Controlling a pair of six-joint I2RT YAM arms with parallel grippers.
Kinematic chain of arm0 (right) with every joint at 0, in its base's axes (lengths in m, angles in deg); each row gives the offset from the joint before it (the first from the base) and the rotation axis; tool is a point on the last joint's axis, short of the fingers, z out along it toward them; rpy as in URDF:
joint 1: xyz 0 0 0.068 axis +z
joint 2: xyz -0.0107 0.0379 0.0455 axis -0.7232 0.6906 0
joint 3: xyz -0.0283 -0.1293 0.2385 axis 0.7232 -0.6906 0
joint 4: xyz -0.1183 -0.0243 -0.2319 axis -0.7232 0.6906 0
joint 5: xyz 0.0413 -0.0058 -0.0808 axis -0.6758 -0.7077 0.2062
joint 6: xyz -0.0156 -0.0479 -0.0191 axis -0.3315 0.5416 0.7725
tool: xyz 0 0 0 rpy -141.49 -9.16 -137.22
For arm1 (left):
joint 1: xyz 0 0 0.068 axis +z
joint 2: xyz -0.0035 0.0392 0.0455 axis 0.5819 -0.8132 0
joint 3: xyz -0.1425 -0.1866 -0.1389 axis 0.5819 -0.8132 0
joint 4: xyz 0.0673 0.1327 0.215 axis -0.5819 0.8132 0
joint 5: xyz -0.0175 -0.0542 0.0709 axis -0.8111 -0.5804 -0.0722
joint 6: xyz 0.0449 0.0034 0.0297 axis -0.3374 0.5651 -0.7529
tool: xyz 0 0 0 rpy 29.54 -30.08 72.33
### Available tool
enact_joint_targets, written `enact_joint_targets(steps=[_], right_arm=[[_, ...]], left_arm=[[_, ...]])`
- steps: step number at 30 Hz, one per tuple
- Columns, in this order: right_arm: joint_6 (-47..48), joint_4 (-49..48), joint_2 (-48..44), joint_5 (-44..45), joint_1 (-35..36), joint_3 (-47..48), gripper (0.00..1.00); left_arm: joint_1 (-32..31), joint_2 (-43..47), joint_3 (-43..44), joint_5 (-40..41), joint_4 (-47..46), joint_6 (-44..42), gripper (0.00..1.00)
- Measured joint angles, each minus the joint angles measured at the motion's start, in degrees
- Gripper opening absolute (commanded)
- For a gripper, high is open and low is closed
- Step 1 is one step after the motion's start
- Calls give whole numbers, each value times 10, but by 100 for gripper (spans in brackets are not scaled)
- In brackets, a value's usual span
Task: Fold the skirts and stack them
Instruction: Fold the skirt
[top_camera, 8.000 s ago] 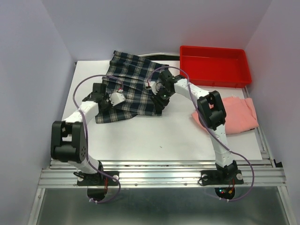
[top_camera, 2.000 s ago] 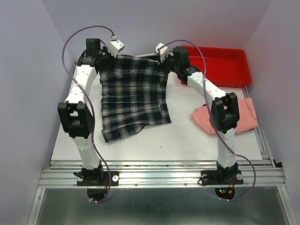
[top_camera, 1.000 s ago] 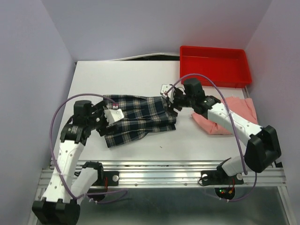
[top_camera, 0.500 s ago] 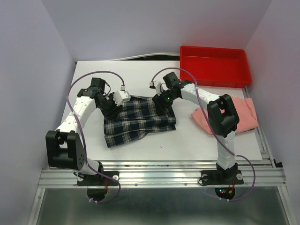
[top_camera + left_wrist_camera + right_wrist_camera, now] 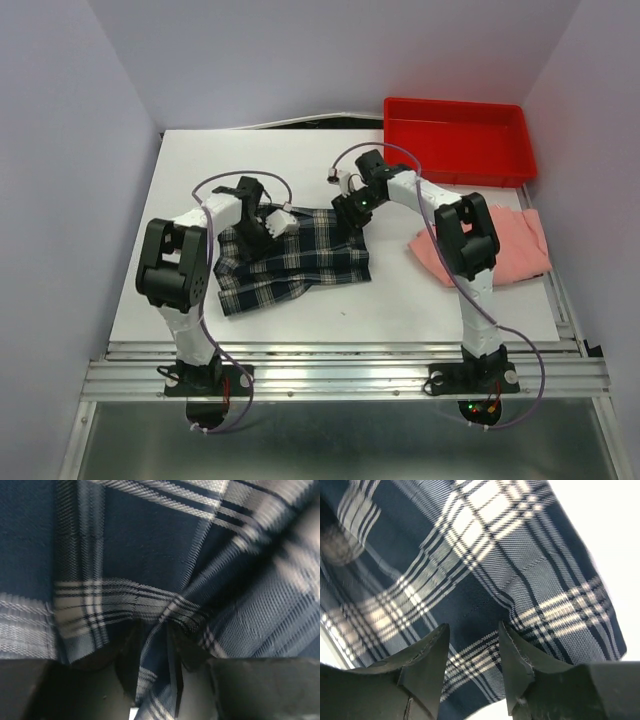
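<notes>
**Both hands down on the plaid skirt at mid-frame**

The white counter [image 5: 290, 165] lies bare across the upper left and along the bottom of the frame, with walls close on the left, right and top. The red tray [image 5: 455, 140] fills the upper right corner. The plaid skirt [image 5: 300, 258] lies doubled over at centre, well apart from the tray. The pink skirt [image 5: 515, 245] sits at the right edge, its left part hidden behind the right arm. The left hand [image 5: 255, 238] is part open over a bunched ridge of plaid at the skirt's upper left. The right hand [image 5: 350, 212] rests at the skirt's upper right, fingers [image 5: 427, 662] apart over the cloth. Whether they nip it, I cannot tell. The left wrist view blurs toward its right side.
</notes>
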Motion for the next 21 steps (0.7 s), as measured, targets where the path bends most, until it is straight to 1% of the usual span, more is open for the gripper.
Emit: enact_joint_targets(steps=[4,6,8,9,10,13,14,15,17,19,20,21], right_arm=[[4,-22,-40,-13,2,-71,49],[4,-27,-62,-27,2,-107,48],[4,-33,-82,-46,6,-144,50],[3,-36,-87,-51,8,-152,50],[3,-42,-93,-58,12,-163,52],[2,-46,-106,-71,31,-176,54],[-2,-46,-108,-76,37,-176,58],[-7,-46,-108,-78,41,-174,61],[-16,-42,-108,-79,47,-167,62],[-35,-38,-108,-75,49,-144,62],[-47,-40,-108,-70,49,-129,61],[-61,-41,-108,-63,49,-112,61]], left_arm=[[27,-80,103,14,16,38,32],[35,-120,165,16,24,50,34],[38,-174,255,14,33,64,46],[38,-203,300,11,27,72,51],[37,-232,355,7,32,76,58],[34,-311,499,-2,28,99,69],[34,-335,550,-13,19,110,75],[36,-342,573,-24,9,119,77],[43,-324,568,-57,-10,152,79],[59,-281,531,-94,-34,194,78],[78,-233,481,-123,-71,237,76],[95,-201,452,-139,-83,261,74]])
